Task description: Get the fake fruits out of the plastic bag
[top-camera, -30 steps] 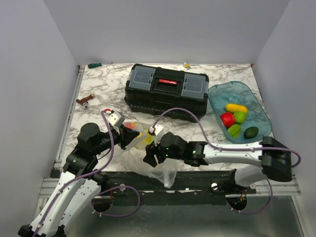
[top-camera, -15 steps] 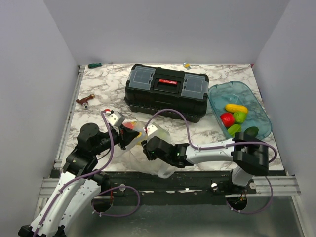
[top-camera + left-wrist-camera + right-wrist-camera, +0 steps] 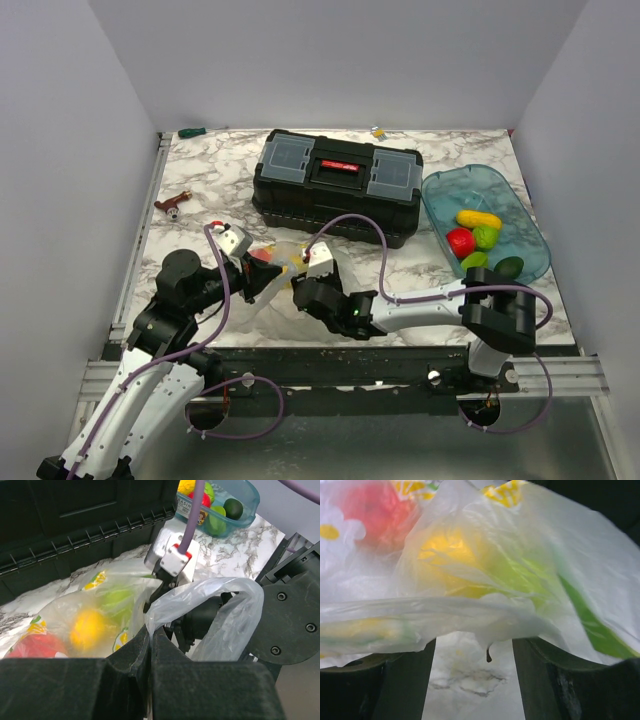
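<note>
Where the task's thing sits: the clear, crinkly plastic bag (image 3: 280, 272) lies near the table's front edge, between the two grippers and just in front of the toolbox.
Inside the bag: glossy fake fruits (image 3: 87, 627) show through the film: a red one (image 3: 30, 647), a yellow one and a green one (image 3: 116, 600), side by side.
Left gripper (image 3: 150, 630): jaws closed tight, pinching a fold of the bag's rim.
Right gripper (image 3: 472, 652): fingers (image 3: 375, 690) stand apart with film draped over both; bare marble shows in the gap, and I can see nothing clamped.
Behind the bag: black plastic toolbox (image 3: 335, 185) with a red latch, its front wall close to the film.
Right side: translucent blue tray (image 3: 440, 190) holding five more fruits (image 3: 460, 241), yellow, red and greens, well apart from the bag.
In the way: the right arm's forearm (image 3: 420, 305) lies along the front edge between bag and tray; a purple cable (image 3: 350, 218) loops across the toolbox front.
Far left: small red-brown tool (image 3: 172, 203) on the white marble table (image 3: 200, 170); a green-handled item (image 3: 190, 131) at the back edge.
Since a second ago: the right gripper has moved down and slightly back at the bag, its elbow swung leftward. Loose film that hung over the front edge is no longer seen there. The left gripper and the tray's fruits are unmoved.
</note>
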You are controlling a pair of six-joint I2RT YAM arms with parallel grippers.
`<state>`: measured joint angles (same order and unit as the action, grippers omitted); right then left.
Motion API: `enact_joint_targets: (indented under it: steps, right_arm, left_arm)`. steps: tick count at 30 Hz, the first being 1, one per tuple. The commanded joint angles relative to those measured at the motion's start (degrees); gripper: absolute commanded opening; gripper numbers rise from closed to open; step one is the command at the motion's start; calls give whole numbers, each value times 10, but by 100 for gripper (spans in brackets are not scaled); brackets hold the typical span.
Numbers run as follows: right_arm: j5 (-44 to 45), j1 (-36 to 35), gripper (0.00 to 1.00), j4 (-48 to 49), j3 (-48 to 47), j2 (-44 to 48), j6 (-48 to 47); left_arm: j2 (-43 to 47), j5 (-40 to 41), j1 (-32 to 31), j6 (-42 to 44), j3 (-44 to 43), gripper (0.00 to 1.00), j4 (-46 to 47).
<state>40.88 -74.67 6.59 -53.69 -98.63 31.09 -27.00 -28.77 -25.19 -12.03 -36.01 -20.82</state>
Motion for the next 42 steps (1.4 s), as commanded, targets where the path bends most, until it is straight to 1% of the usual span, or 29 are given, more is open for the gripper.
enact_joint_targets:
  steps: [1, 7, 10, 15, 19, 21, 24, 27, 28, 31, 33, 38, 42]
  right_arm:
    - [137, -4, 66, 30, 11, 18, 22]
    - [177, -2, 70, 153, 28, -8, -16]
    - [203, -1, 70, 188, 23, -24, -31]
    - [218, 22, 76, 236, 9, -70, -48]
    - [233, 45, 85, 266, -4, -112, -63]
    - [218, 57, 88, 265, -11, -124, -65]
    - [205, 70, 100, 265, -17, -135, -81]
    - [155, 85, 100, 292, -5, -140, -119]
    - [153, 92, 100, 293, -3, -144, -120]
    - [151, 110, 100, 263, -11, -154, -89]
    - [155, 118, 98, 260, -17, -166, -79]
    - [173, 127, 96, 195, -74, -213, -51]
    - [164, 132, 92, 189, -84, -234, -43]
  left_arm:
    - [3, -5, 4, 2, -10, 0, 4]
    - [4, -7, 3, 2, -8, 0, 5]
    - [4, -7, 4, 1, -8, 0, 5]
    - [4, -8, 3, 2, -8, 0, 5]
    - [4, -10, 4, 2, -8, 0, 5]
    - [4, -9, 3, 2, -8, 0, 5]
    - [3, -10, 3, 2, -8, 0, 5]
    - [4, -10, 3, 2, -7, 0, 5]
    - [3, -11, 3, 1, -8, 0, 6]
    - [2, -12, 3, 2, -8, 0, 7]
    - [0, -13, 3, 2, -8, 0, 7]
    - [4, -10, 3, 3, -13, 0, 0]
    - [17, -3, 3, 3, -8, 0, 6]
